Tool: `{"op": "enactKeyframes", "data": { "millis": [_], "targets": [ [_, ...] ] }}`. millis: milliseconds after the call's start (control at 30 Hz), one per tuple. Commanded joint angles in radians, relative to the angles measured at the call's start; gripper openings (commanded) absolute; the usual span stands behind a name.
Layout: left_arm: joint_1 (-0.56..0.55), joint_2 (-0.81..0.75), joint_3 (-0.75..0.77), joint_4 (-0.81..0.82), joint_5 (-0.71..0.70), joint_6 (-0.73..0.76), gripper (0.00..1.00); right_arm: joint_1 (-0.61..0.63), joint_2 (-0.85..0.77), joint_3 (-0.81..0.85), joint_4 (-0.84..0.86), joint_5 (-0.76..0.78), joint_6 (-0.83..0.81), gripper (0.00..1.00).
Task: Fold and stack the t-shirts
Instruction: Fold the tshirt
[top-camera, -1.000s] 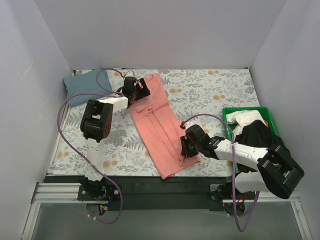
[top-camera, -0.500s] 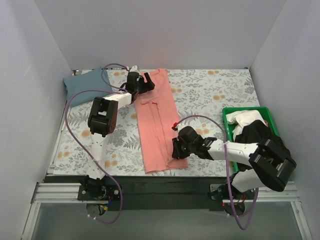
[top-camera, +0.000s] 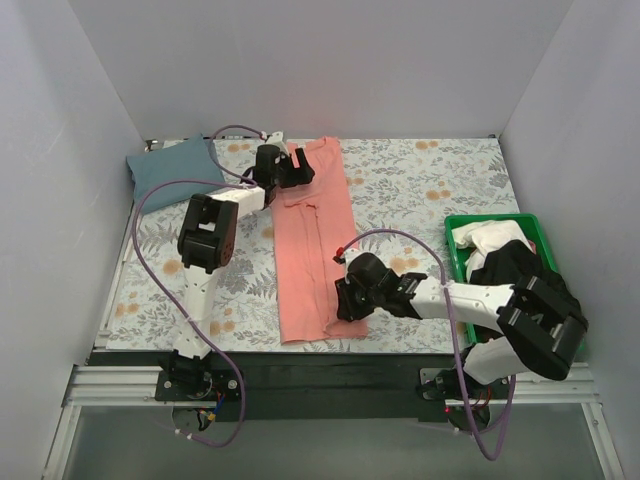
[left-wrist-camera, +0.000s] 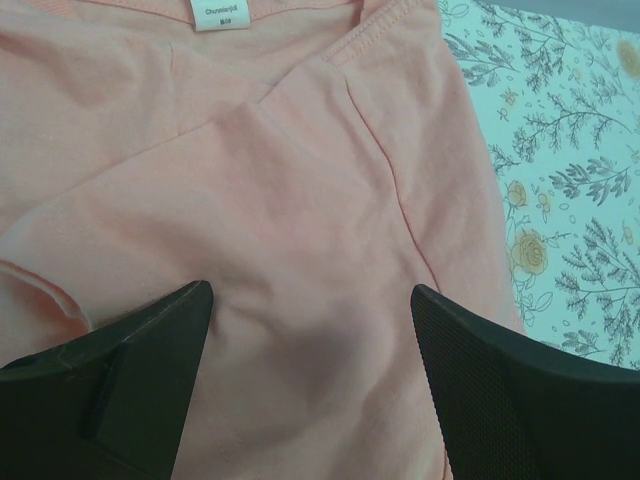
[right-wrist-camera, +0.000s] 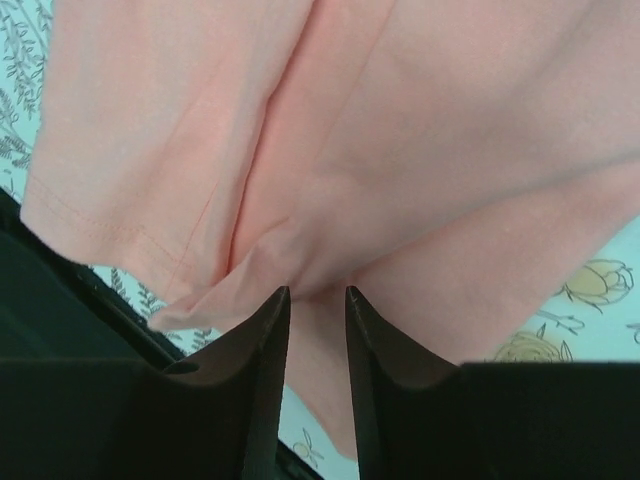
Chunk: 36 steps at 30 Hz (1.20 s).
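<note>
Two grippers bracket the pink shirt (top-camera: 315, 250) lengthwise.
At collar (left-wrist-camera: 385, 22), left gripper (top-camera: 298, 166) gapes; at hem (right-wrist-camera: 100, 235), right gripper (right-wrist-camera: 316, 295)'s hold we cannot tell.

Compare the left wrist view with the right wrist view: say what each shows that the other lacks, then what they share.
Left wrist only: the neck label and collar of the pink t-shirt, with the left gripper open wide over it. Right wrist only: the shirt's hem by the table's black edge, and the right gripper with its fingers close together at a bunched fold; whether it grips is unclear. Both: the pink t-shirt on the floral cloth.
</note>
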Motion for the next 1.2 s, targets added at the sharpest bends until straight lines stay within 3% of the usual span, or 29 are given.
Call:
{"op": "enactKeyframes", "data": {
  "millis": [0,100,233,267,433,567,700,900,1167],
  "targets": [
    [-0.05,-0.122,-0.036,-0.026,0.021,0.055,0.8,0.025,-0.098,0.048,-0.08,0.043,-0.02,0.36],
    [-0.068,-0.235,-0.08,-0.007,-0.013,0.057,0.8,0.03,-0.174,0.046,-0.138,0.126,-0.02,0.46],
    [-0.079,-0.398,-0.192,-0.004,-0.08,0.012,0.8,0.03,-0.253,0.013,-0.187,0.204,-0.005,0.69],
    [-0.081,-0.439,-0.227,-0.009,-0.114,0.002,0.8,0.028,-0.266,0.008,-0.202,0.212,0.009,0.7],
    [-0.092,-0.665,-0.503,-0.038,-0.261,-0.031,0.8,0.03,-0.282,-0.006,-0.296,0.21,0.043,0.68],
    [-0.096,-0.849,-0.751,-0.137,-0.341,-0.112,0.8,0.036,-0.317,-0.033,-0.33,0.172,0.057,0.67],
    [-0.108,-0.942,-0.908,-0.263,-0.381,-0.187,0.79,0.039,-0.328,-0.05,-0.328,0.143,0.08,0.65],
    [-0.139,-1.065,-1.077,-0.356,-0.372,-0.255,0.78,0.041,-0.309,-0.075,-0.295,0.105,0.104,0.61],
    [-0.151,-1.168,-1.116,-0.472,-0.375,-0.25,0.78,0.042,-0.253,-0.081,-0.227,0.056,0.103,0.51]
  ]
}}
